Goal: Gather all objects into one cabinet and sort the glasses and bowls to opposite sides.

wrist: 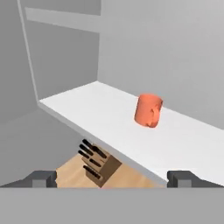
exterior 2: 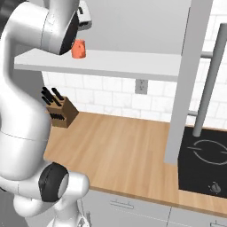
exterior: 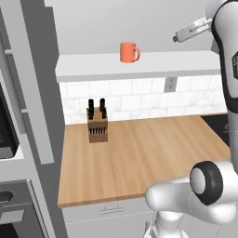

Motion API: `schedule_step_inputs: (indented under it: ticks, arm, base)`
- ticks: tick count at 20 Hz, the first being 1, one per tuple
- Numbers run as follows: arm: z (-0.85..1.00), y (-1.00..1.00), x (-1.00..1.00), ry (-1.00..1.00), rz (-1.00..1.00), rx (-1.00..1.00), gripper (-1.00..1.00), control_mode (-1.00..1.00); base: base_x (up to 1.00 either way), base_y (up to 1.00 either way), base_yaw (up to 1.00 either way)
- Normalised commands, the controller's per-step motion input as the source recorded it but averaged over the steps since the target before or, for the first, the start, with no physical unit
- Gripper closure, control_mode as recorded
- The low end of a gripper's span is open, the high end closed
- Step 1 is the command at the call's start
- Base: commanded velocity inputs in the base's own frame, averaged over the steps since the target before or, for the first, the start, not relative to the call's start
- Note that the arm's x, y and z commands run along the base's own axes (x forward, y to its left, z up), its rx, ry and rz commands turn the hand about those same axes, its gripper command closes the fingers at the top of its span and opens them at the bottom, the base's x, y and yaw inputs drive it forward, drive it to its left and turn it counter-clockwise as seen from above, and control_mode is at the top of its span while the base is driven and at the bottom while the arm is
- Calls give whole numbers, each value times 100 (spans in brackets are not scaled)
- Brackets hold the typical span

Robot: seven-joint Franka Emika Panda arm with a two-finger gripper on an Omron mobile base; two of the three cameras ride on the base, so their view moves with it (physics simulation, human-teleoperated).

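Spanning the wall, the white shelf [exterior: 186, 62] carries the orange mug [exterior: 129, 52] upright, back from its front edge, handle turned right in the left base view. Below, a knife block [exterior: 97, 125] stands near the bench's [exterior: 139, 158] back left corner. The gripper [wrist: 113, 178] hangs before the shelf, fingers [wrist: 41, 178] wide apart and bare, well clear of the mug.

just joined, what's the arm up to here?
The arm is raised toward the open cabinet, its gripper open and empty, facing the orange mug standing upright on the white shelf. Nothing is held. Below, a knife block sits on the wooden counter.
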Motion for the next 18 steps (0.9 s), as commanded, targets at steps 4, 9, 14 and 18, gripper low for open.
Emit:
schedule_step_inputs:
  ticks: [4, 9, 14, 18]
  arm:
    - [-3, 0, 1, 0, 0, 0, -100, -100]
    - [-25, 10, 14, 0, 1, 1, -100, -100]
    - [-51, 21, 59, 1, 0, 3, -100, -100]
    - [-25, 0, 86, 1, 0, 7, -100, -100]
  base:
    - [0, 0, 0]
    - [0, 0, 0]
    - [0, 0, 0]
    - [0, 0, 0]
